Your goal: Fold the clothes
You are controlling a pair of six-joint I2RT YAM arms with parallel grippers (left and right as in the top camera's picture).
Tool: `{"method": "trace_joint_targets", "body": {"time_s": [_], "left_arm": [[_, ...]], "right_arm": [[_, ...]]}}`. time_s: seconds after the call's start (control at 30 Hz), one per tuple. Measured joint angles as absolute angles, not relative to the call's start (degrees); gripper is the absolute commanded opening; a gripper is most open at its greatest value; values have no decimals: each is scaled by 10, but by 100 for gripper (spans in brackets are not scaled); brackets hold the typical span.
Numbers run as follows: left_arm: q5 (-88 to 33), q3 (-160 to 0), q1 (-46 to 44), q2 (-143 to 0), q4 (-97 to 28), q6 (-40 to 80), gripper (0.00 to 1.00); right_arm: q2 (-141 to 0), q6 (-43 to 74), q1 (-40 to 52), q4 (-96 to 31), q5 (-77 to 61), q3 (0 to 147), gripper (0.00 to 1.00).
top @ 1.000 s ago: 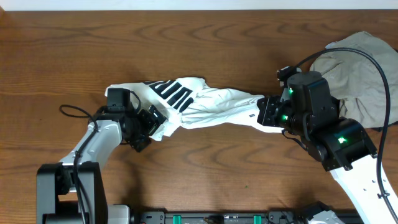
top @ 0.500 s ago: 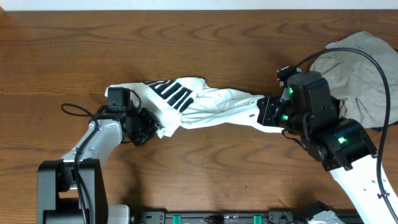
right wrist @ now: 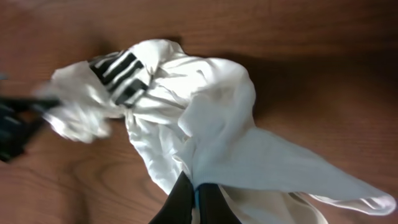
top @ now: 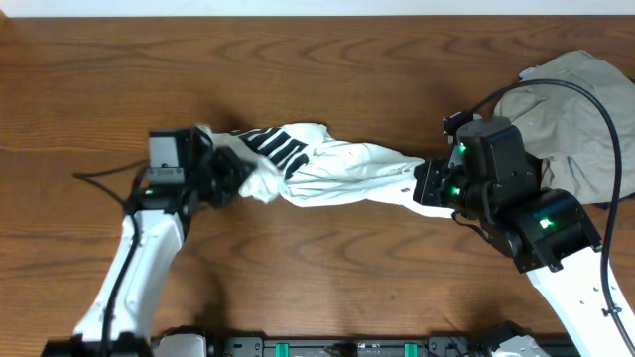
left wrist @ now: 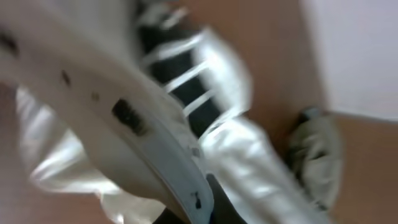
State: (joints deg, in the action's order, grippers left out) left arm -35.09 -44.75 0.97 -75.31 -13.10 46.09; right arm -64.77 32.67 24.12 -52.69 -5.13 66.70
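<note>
Lettering (top: 281,149) on the T-shirt (top: 342,171) (crumpled) is unreadable

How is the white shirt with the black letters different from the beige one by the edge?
The white T-shirt with black block lettering is printed; the grey-beige cloth shirt is plain. The white T-shirt is pulled long and twisted between the left gripper and right gripper, both shut on it; the grey-beige shirt lies heaped at the right, held by neither gripper. Both are soft, crumpled and unfolded on the brown wooden table.
</note>
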Motion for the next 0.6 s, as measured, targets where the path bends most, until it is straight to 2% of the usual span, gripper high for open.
{"method": "trace_joint_targets", "body": {"time_s": [0.17, 0.33, 0.37, 0.4, 0.6], "left_arm": [[-236, -458, 14, -745, -32, 489, 6], [-41, -458, 15, -805, 28, 499, 6], [-3, -458, 16, -821, 36, 498, 10], [31, -458, 18, -836, 45, 491, 15], [166, -458, 46, -911, 111, 397, 17]], "right_arm": [[-648, 327, 241, -548, -49, 667, 1], [-648, 327, 241, -560, -47, 667, 2], [-648, 327, 241, -561, -47, 667, 1], [-648, 327, 241, -561, -47, 667, 2], [-648, 327, 241, -564, -50, 667, 1]]}}
